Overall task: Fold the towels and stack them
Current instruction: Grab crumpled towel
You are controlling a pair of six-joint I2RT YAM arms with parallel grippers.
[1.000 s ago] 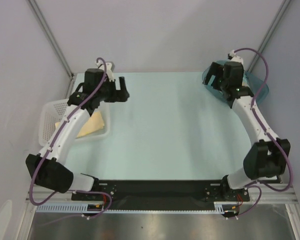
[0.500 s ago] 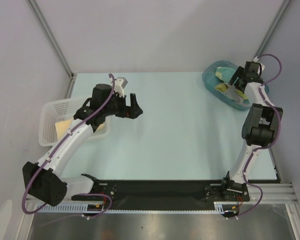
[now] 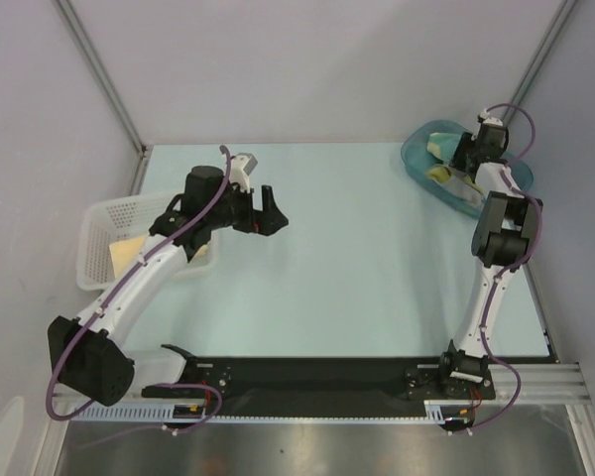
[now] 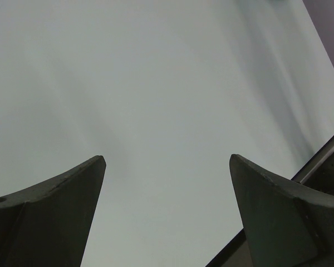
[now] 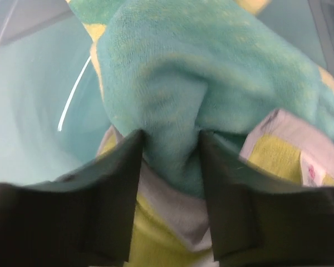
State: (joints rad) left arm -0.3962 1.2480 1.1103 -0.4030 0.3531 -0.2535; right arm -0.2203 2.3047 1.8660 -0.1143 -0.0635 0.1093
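My right gripper (image 5: 171, 133) is down inside the teal tub (image 5: 33, 111), shut on a bunched fold of the teal and pale yellow towel (image 5: 211, 67). Under that towel lies a grey towel with yellow patches (image 5: 278, 156). From above, the right gripper (image 3: 463, 164) sits over the towels (image 3: 438, 149) in the tub (image 3: 416, 164) at the far right. My left gripper (image 3: 271, 213) hovers open over the bare table, right of the basket. In the left wrist view the left gripper (image 4: 167, 158) has nothing between its fingers. A yellow towel (image 3: 127, 253) lies in the white mesh basket (image 3: 104, 220).
The basket stands at the table's left edge and the tub in the far right corner. Grey walls and metal frame posts close in the back and sides. A black rail (image 3: 307, 372) with both arm bases runs along the near edge.
The right arm dipped into the tub and its jaws closed from wide open onto the teal towel. The left gripper moved away from the basket, towards the table's middle.
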